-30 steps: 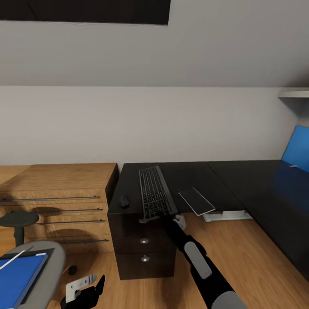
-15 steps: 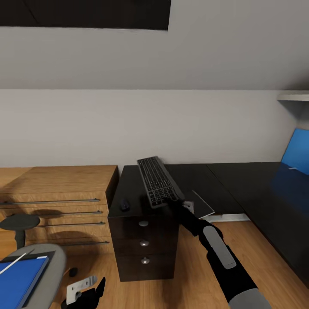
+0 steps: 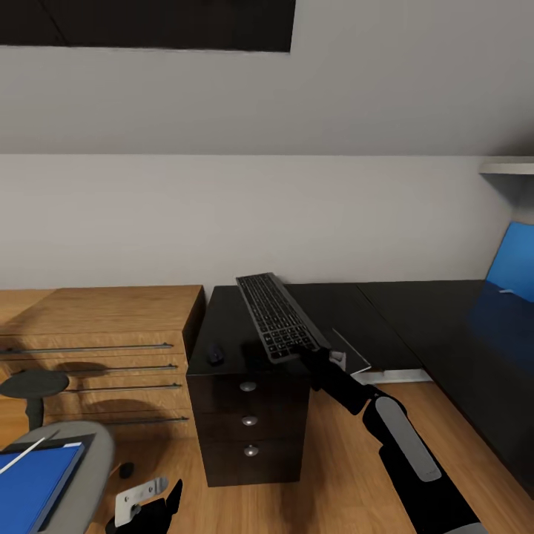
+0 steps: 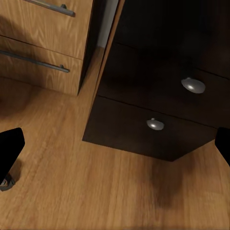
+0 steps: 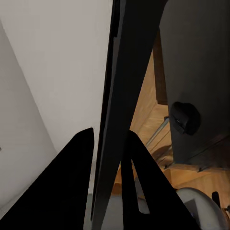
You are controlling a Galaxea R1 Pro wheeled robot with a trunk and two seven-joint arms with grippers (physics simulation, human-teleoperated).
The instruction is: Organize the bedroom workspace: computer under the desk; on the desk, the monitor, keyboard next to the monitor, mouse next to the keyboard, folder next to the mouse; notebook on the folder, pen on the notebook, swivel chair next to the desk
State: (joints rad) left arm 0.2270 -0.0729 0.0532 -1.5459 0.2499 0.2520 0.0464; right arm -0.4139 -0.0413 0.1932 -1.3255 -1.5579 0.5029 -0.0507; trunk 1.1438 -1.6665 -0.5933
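While the right hand [image 3: 315, 354] grips one keyboard [image 3: 279, 314] above the desk [image 3: 415, 311], the left hand [image 3: 148, 500] hangs open — one mouse [image 3: 216, 353] below.

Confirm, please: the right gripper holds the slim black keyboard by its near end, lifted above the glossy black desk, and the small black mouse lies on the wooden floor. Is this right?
One detail is wrong. The small black mouse lies on the glossy black desk, not on the floor; the head view shows it. The right gripper does hold the slim black keyboard by its near end, lifted above the desk.
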